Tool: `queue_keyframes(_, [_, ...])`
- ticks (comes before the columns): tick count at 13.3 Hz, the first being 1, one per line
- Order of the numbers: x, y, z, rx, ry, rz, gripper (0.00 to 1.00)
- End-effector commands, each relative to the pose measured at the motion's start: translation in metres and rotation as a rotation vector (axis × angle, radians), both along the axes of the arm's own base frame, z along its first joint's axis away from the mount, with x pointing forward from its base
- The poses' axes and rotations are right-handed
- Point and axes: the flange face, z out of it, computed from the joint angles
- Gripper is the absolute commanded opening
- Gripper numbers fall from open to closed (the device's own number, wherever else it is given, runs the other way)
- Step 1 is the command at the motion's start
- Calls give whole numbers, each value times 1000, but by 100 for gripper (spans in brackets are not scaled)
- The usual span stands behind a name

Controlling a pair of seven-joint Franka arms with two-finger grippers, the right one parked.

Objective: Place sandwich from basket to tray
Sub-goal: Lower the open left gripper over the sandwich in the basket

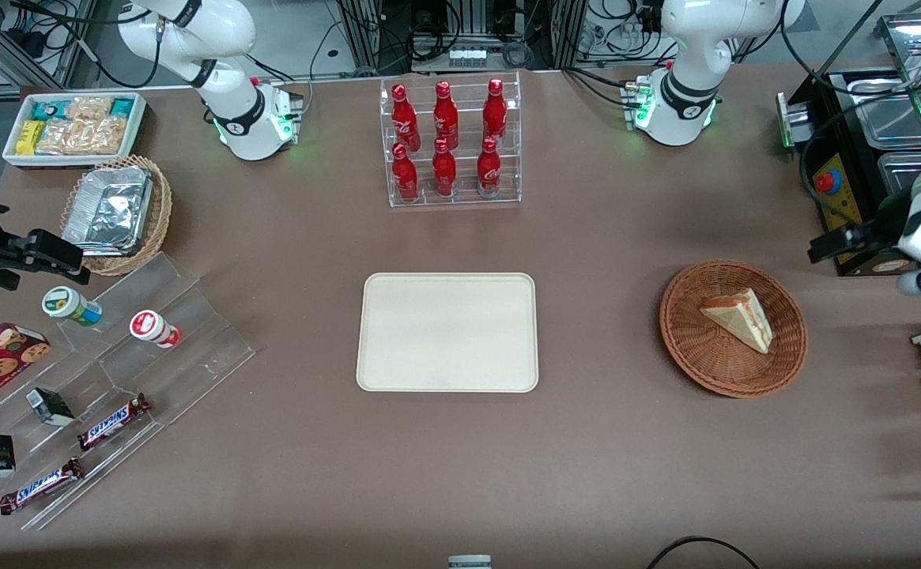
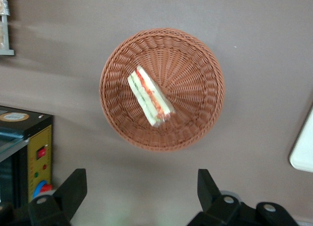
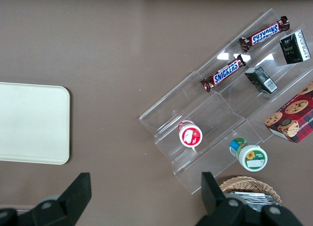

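1. Gripper: left arm's two-finger pincer, fingers spread wide with nothing between them; carried high above the table toward the working arm's end, clear of every object. Judged a pre-grasp stance, the wide gap kept ready to pass over a bulky item
2. Sandwich: triangular wedge, pale bread with red-orange and green filling showing along one edge; lies inside the basket, off its centre. The wrist view looks down on the filling edge, so the fingers could close across the two bread faces once turned to suit; judged soft, likely to squash or shed filling under a hard grip
3. Basket: round shallow reddish-brown wicker bowl on the table, holding only the sandwich. The low wall should let the fingers descend without fouling the rim, though the weave is light and may shift if nudged
4. Tray: flat cream rectangle with rounded corners at the table's middle, well apart from the basket, bare. Judged the destination; the task appears not yet begun, with descent, grasp, lift and carry all outstanding
5. Control box: black and yellow unit near the basket; worth avoiding during the descent
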Motion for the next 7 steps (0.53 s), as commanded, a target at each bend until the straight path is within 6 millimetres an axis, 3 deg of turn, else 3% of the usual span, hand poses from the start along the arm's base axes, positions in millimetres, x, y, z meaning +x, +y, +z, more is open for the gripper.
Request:
queue_keyframes(1, [-7, 1, -38, 17, -9, 60, 100])
queue_keyframes(4, [1, 2, -88, 36, 20, 213, 100])
queue_keyframes(7, [-11, 1, -146, 46, -41, 368, 100])
